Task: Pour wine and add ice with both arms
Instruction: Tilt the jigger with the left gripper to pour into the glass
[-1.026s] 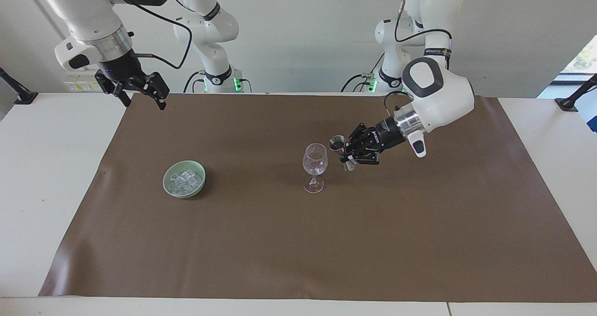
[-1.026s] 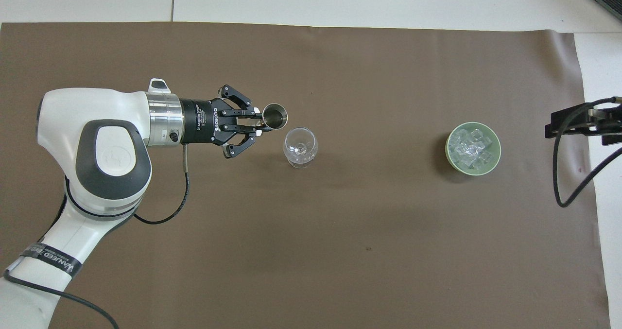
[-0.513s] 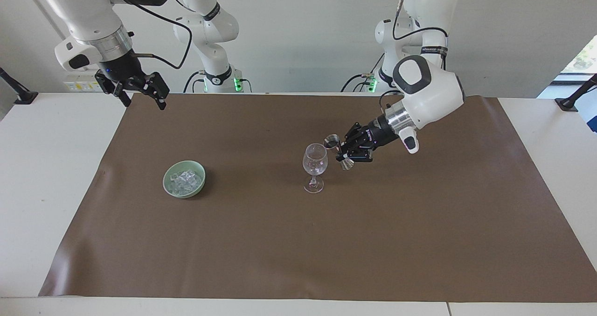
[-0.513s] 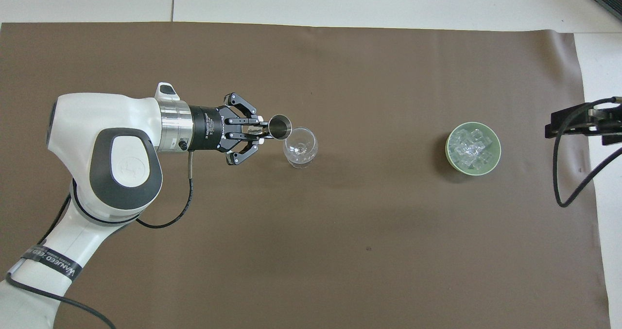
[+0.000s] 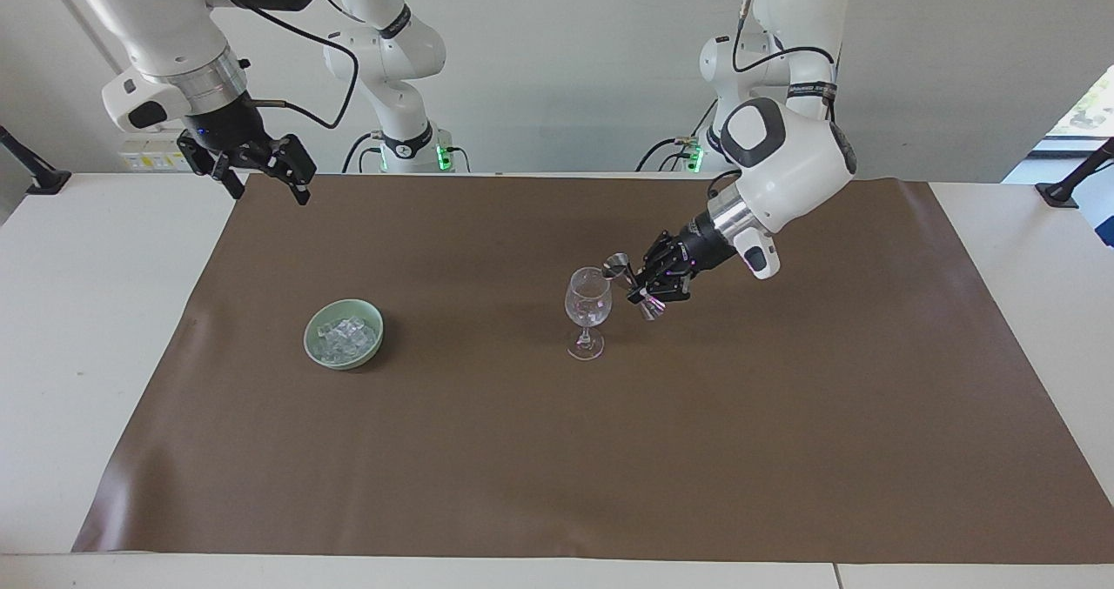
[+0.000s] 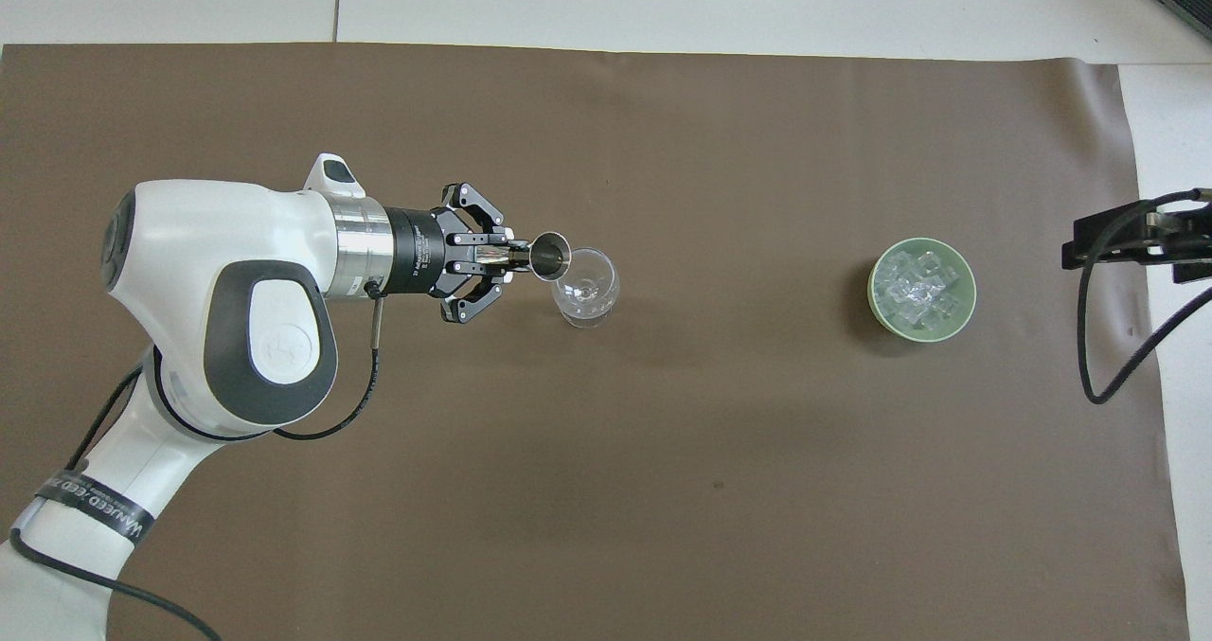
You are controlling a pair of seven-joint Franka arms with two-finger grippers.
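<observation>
Your desk (image 5: pixel 130 354) carries a brown mat (image 5: pixel 557 450), and both arms reach over it: the left arm (image 5: pixel 783 163) angles down toward the middle, while the right arm (image 5: pixel 165 41) waits with its pincer (image 5: pixel 261 176) released, hanging over the mat's corner at its own end. On the mat sits a green bowl (image 5: pixel 376 321) toward the right arm's end, well apart from the wine glass (image 5: pixel 587 311), which stands upright, stem vertical, near the middle. The left pincer (image 5: pixel 648 283) is clenched on the waist of a metal jigger (image 5: pixel 631 286), its long axis tilted so the mouth leans at the glass's rim. The ice (image 5: pixel 341 337) lies heaped in the bowl; expect the cubes to be hard, light and slippery, so pinch one across flat faces. The glass looks fragile and easy to tip, so keep contact off it.
</observation>
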